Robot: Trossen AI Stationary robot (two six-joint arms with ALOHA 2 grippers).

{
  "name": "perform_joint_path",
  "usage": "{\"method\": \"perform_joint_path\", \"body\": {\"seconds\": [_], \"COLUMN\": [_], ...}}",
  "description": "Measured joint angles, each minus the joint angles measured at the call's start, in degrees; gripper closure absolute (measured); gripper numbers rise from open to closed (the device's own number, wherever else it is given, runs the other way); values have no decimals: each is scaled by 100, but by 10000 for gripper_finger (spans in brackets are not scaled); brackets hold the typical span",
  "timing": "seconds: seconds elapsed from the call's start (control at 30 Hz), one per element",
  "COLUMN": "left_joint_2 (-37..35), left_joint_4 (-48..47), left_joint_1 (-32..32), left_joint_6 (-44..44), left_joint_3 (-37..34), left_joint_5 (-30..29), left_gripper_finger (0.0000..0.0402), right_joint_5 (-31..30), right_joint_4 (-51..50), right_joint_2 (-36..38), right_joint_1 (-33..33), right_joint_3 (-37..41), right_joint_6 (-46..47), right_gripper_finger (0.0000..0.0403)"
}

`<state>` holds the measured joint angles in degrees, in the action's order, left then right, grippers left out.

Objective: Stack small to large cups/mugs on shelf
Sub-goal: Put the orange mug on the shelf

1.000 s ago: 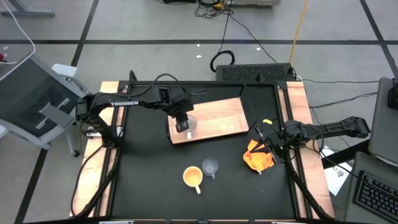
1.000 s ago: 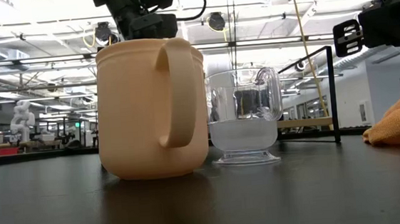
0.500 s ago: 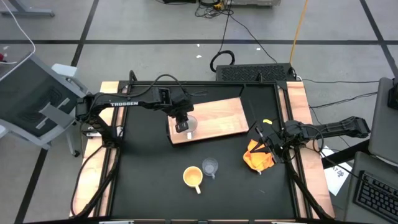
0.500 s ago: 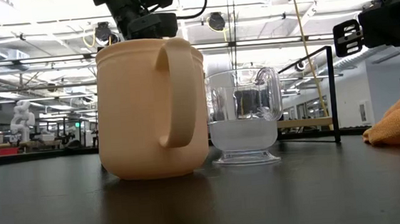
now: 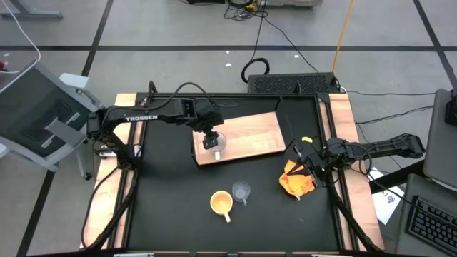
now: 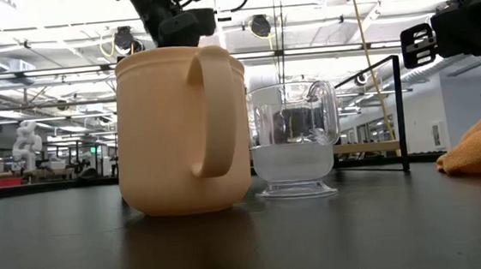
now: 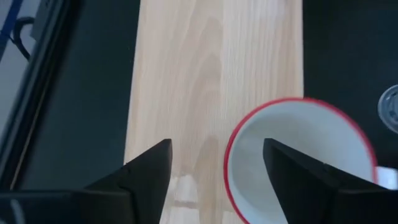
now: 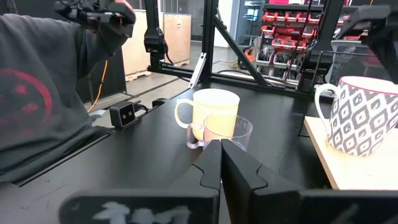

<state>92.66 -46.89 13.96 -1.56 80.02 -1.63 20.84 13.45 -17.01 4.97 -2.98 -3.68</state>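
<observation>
The white mug [image 5: 218, 143] with a red rim [image 7: 231, 149] and a grey diamond pattern [image 8: 360, 115] stands upright on the left end of the wooden shelf [image 5: 250, 135]. My left gripper [image 7: 216, 144] hangs open just above it. One finger is over the bare board and the other over the mug's mouth, so the rim lies between them. On the black tabletop nearer the front stand the yellow-orange mug [image 5: 221, 203] and, just to its right, the clear glass cup [image 5: 242, 191]. My right gripper [image 8: 221, 146] waits shut at the table's right side.
An orange cloth [image 5: 296, 180] lies crumpled on the table beside my right gripper [image 5: 298, 153]. To the right of the white mug the shelf [image 7: 205, 74] is bare wood. A black frame [image 5: 235, 96] runs round the tabletop's edge.
My left gripper has tipped back a little, and its fingers have risen slightly above the white mug. The mug stands on the shelf where it was.
</observation>
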Motion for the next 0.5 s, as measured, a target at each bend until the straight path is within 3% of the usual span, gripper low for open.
{"method": "perform_joint_path", "body": {"seconds": [0.3,0.4,0.5], "left_joint_2": [-4,-117,-226], "left_joint_4": [-830,-882,-902], "left_joint_1": [0,0,0], "left_joint_6": [-117,-128,-257], "left_joint_3": [828,899,908], "left_joint_5": [-24,-148,-153], "left_gripper_finger": [154,186,252], "right_joint_5": [0,0,0], "right_joint_4": [0,0,0], "right_joint_2": [1,2,0], "right_joint_1": [-2,-1,-1], "right_joint_3": [0,0,0], "right_joint_6": [46,45,44], "right_gripper_finger": [403,403,403]}}
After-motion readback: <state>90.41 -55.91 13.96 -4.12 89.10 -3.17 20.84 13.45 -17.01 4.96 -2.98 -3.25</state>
